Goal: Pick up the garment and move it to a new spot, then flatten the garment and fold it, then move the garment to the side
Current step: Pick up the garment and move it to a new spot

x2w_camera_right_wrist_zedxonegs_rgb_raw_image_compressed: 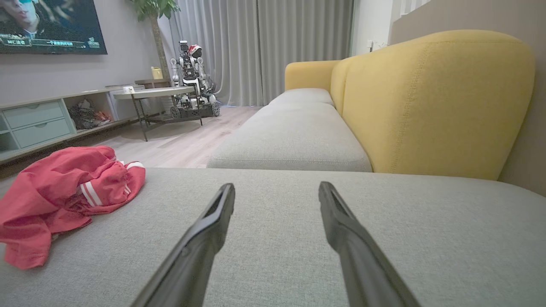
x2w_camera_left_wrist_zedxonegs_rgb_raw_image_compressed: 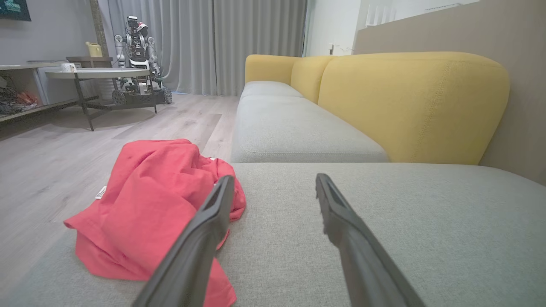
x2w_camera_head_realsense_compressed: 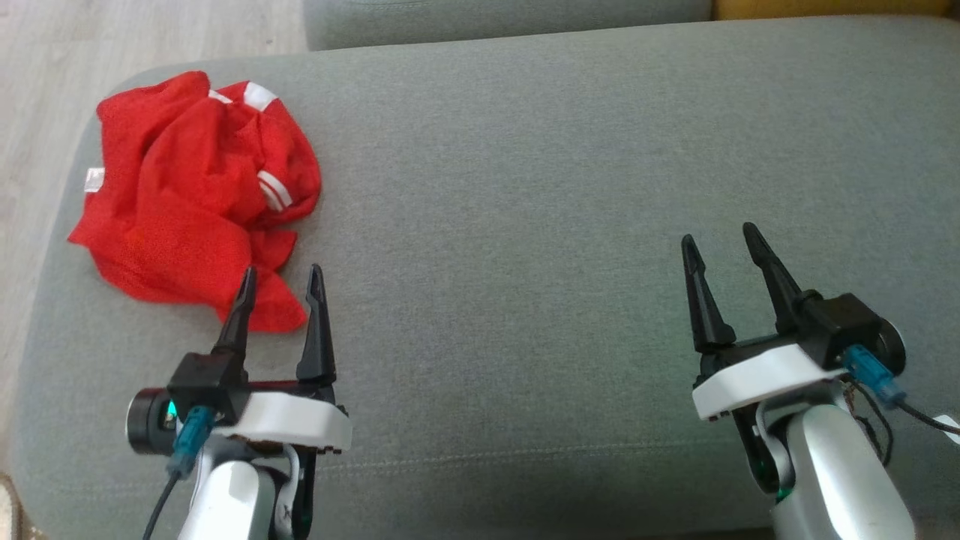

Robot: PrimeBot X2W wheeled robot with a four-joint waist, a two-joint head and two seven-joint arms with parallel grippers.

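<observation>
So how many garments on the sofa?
1: a crumpled red garment with white stripes, at the left end of the grey cushion, ahead of the left gripper. Its folds could hide more.

A finger of the left tool hides part of the garment; its label is unreadably small.

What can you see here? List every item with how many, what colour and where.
garment: one, red with white stripes, crumpled at the cushion's left end
seat cushion: one, grey, under the garment
backrests: several, yellow, behind the seats
floor: one, pale wood, beyond the garment
table: one, grey top and dark legs, across the room
other robot: one, grey and black, by the curtains
curtains: grey, far wall
television: one, switched on, upper left
left gripper: one, dark jaws open, by the garment's near edge
right gripper: one, dark jaws open, over bare cushion
</observation>
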